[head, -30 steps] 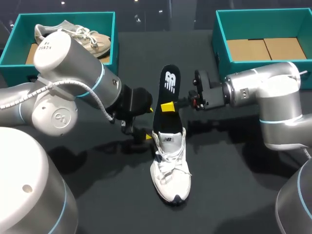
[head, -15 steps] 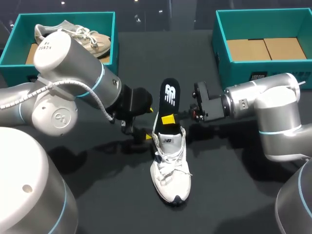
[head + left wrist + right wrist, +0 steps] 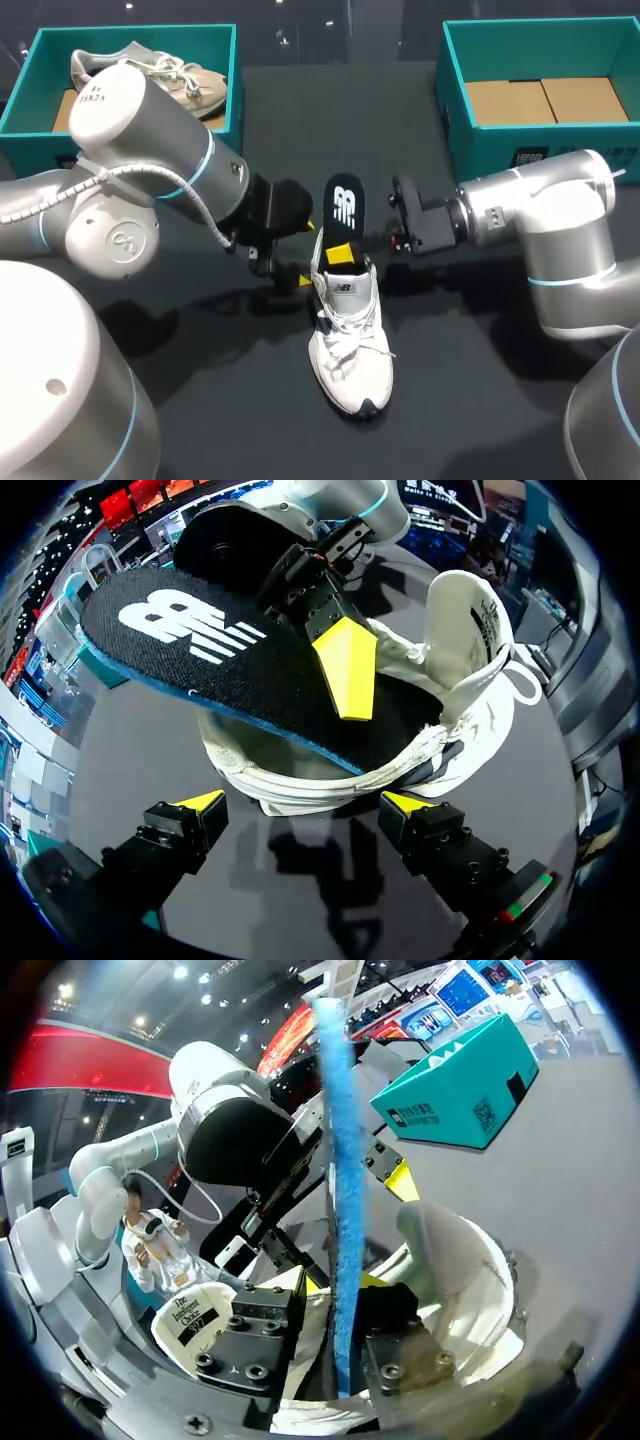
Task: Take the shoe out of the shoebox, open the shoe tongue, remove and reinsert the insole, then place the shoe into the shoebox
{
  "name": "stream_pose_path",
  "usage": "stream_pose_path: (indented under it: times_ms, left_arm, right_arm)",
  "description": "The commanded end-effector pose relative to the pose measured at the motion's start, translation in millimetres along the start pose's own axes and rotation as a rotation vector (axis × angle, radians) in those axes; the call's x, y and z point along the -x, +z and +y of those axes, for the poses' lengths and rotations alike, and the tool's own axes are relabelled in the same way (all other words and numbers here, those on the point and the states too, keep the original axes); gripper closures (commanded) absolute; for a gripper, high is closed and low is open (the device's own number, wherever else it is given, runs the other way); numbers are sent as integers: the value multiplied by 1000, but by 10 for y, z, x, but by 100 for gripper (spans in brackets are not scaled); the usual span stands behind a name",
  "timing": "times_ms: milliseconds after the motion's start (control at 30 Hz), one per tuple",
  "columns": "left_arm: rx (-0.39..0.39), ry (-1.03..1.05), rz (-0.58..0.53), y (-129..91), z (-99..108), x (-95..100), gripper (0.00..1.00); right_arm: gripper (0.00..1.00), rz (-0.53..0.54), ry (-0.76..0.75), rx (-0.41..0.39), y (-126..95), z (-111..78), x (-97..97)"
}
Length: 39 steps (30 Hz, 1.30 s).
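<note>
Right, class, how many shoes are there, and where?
2. A white shoe stands on the table; a beige shoe lies in the left teal box. The left arm may hide others.

Light falls from overhead. The dark counter [image 3: 480, 380] stays dim, while the white shoe [image 3: 350, 350] and the left arm [image 3: 130, 120] shell shine pale. Soft shadows pool at the shoe's 9 o'clock. Small lamp glints dot the head view at 12 o'clock. Both wrist views bow toward their rims. In the right one the insole [image 3: 338, 1210] edge looms soft near the lens.
</note>
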<state>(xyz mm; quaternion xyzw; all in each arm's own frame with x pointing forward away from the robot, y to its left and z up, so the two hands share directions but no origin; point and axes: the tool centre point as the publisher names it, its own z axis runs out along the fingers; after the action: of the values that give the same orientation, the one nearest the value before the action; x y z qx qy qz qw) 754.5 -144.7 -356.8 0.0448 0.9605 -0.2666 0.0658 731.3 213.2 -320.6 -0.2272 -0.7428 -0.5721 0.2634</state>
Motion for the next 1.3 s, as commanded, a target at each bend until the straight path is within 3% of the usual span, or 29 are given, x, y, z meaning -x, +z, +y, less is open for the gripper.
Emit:
stream_pose_path:
  times_ms: [33,333,400,500,700,967,1167,1200,1300]
  left_arm:
    - [-2,1,-1,0,8,-10,0]
    - [-2,1,-1,0,8,-10,0]
    - [-2,1,-1,0,8,-10,0]
    - [-2,1,-1,0,8,-10,0]
    - [-2,1,-1,0,8,-10,0]
    - [-2,1,-1,0,8,-10,0]
    - [-2,1,-1,0,8,-10,0]
    - [-2,1,-1,0,8,-10,0]
    - [-2,1,-1,0,8,-10,0]
  right_arm:
    - [71,-10,-20,-19,-55,129,-50]
    - [77,-35,-50,-26,-162,292,23]
    - [82,-33,-47,-22,-173,325,64]
    - [100,-22,-31,-28,-155,327,132]
    - [100,4,27,-51,-62,155,168]
    - [100,-24,114,-58,-44,-147,63]
    - [100,-36,115,-57,-52,-164,12]
    - [96,-39,104,-58,-52,-134,4]
    - [69,-39,64,-63,-56,-21,-35]
